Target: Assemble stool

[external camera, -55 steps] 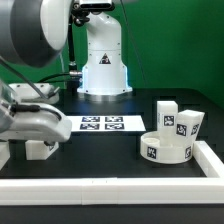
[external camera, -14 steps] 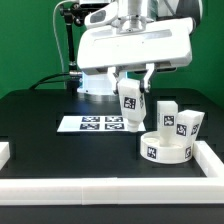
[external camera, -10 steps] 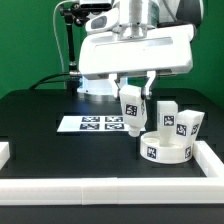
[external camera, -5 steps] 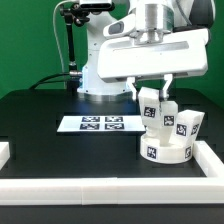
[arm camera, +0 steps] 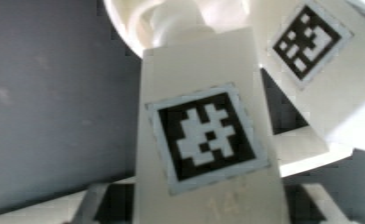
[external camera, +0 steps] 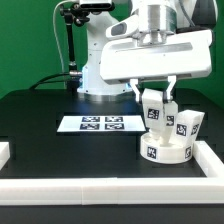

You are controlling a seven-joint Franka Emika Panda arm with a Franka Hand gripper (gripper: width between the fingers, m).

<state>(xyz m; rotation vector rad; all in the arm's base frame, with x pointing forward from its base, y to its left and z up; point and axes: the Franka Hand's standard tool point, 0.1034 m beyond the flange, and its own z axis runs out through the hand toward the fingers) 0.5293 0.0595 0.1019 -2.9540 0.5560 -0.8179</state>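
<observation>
Above the seat [external camera: 172, 153], the end effector [external camera: 154, 101], about half open, is clamping a leg [external camera: 153, 114] upright, apparently for insertion.

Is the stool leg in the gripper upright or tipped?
Upright, or nearly so: in the exterior view the leg stands vertical between the fingers of the gripper, just above the round seat.

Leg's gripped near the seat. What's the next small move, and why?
Probably ease it straight down a little: the gripper is shut on the leg, held upright and apparently just above the seat, not touching. Avoid drifting sideways, since the other legs stand close beside.
</observation>
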